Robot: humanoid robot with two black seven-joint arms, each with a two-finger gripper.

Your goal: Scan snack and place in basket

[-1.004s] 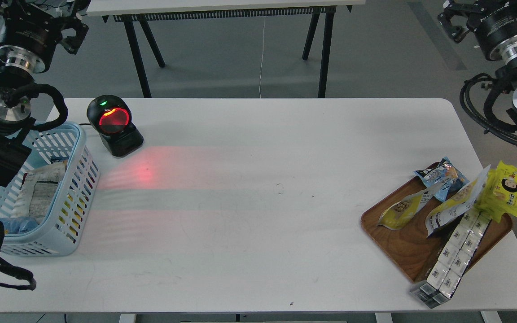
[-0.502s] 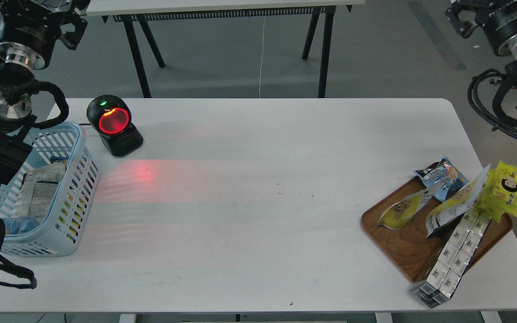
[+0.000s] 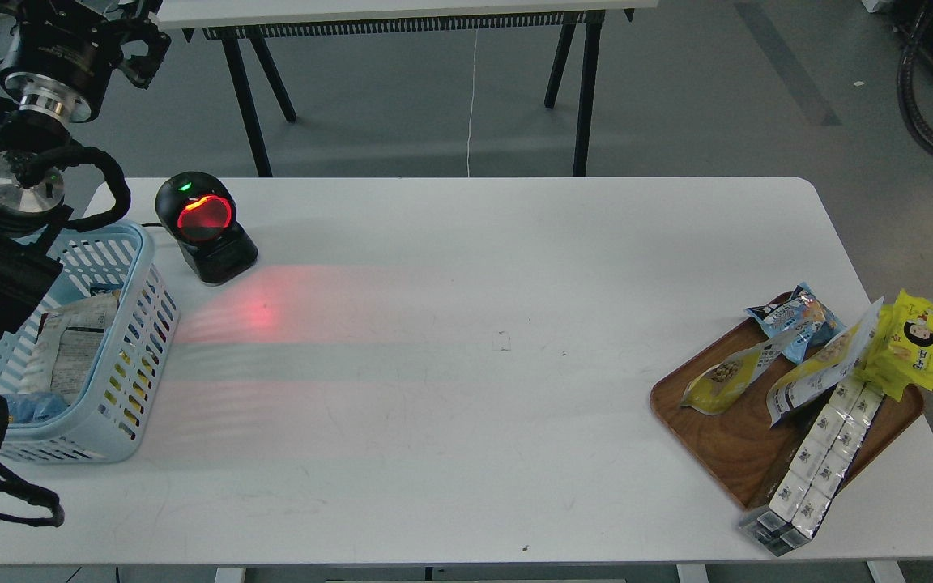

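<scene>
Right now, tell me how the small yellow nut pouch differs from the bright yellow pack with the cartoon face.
The small nut pouch shows a picture of beige nuts; the cartoon-face pack shows a dark-haired face. The pouch lies within the wooden tray, at its left side; the pack sits at the tray's far right edge, partly overhanging it. The pouch's yellow is duller, the pack's brighter. Both are yellow snack packs on the same tray.

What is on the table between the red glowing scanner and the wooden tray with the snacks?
Nothing. In the head view the white table is bare between the scanner and the wooden tray, apart from the scanner's red glow.
</scene>
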